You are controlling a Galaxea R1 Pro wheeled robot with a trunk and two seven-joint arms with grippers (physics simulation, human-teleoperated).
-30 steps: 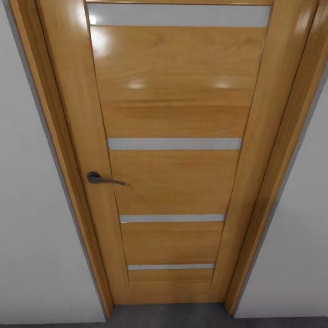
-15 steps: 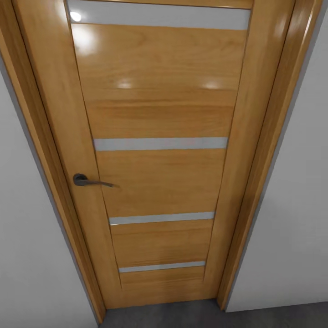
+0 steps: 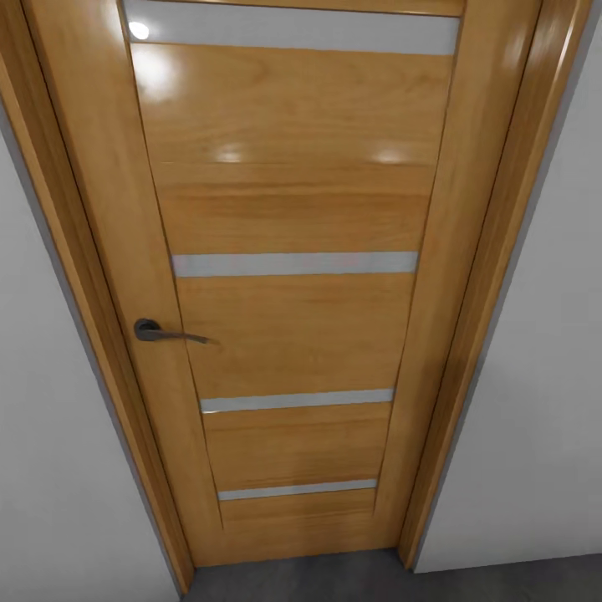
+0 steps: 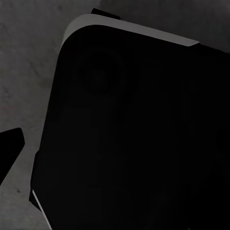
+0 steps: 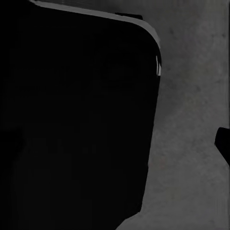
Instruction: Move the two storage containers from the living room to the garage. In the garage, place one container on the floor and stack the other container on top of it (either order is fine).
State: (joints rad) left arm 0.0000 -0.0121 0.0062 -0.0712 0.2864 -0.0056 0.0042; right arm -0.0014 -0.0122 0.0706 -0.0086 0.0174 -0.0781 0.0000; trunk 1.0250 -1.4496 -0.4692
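Nearest, in both wrist views, a large black rounded body (image 4: 134, 139), probably part of the robot's own base, is seen above rough grey concrete floor (image 4: 28, 57). A dark sliver at the edge of each wrist view may be a fingertip, but whether either pincer is wide, narrow or holding anything cannot be told.

Farther off, a strip of the same floor is seen in the head view at the foot of a closed orange-wood door (image 3: 293, 209) with pale stripes and a dark handle (image 3: 159, 332) on its left, framed by white walls (image 3: 535, 401).

The storage containers are not seen, so their place cannot be given. The step is judged to be travel between rooms. Next, the door must be opened.
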